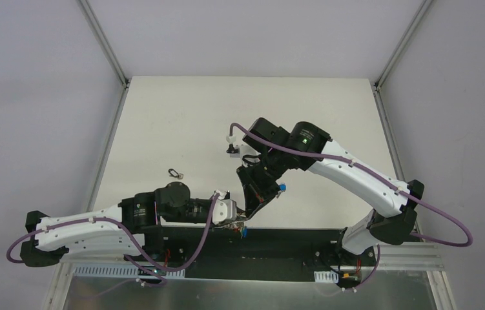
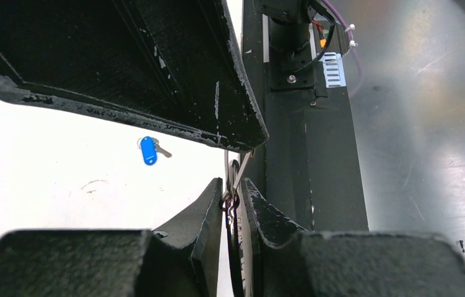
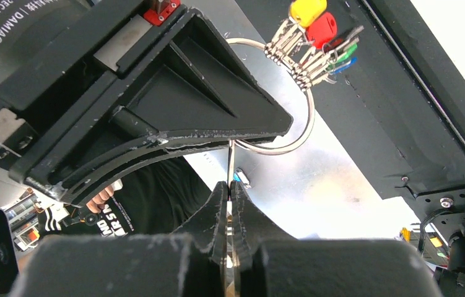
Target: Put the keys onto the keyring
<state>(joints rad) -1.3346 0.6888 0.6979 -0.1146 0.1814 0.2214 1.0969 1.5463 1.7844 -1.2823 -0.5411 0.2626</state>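
Two grippers are seen together at one keyring at the near edge of the table, while the loose keys lie apart on the white surface. At far left, a small dark object, too small to identify but judged likely to be the black-headed key, is seen alone beyond the left arm. Next comes the left gripper, its jaws still slightly open around the thin wire of the keyring, which is not yet pinched between them. The ring is held up over the black base rail, with a bunch of capped keys in yellow, red, green and blue already hung on it. The right gripper is clamped shut on the same wire from the opposite side, so the ring is held by the right claw alone. Furthest right, the blue-capped key is found flat on the table, just beside the right arm's wrist and to the right of both claws, its silver blade angled out from the cap in the left wrist view. The right arm is judged the nearer to it; the dark object is closer to the left. The right claw is not free to fetch a key until its grip on the ring is released.
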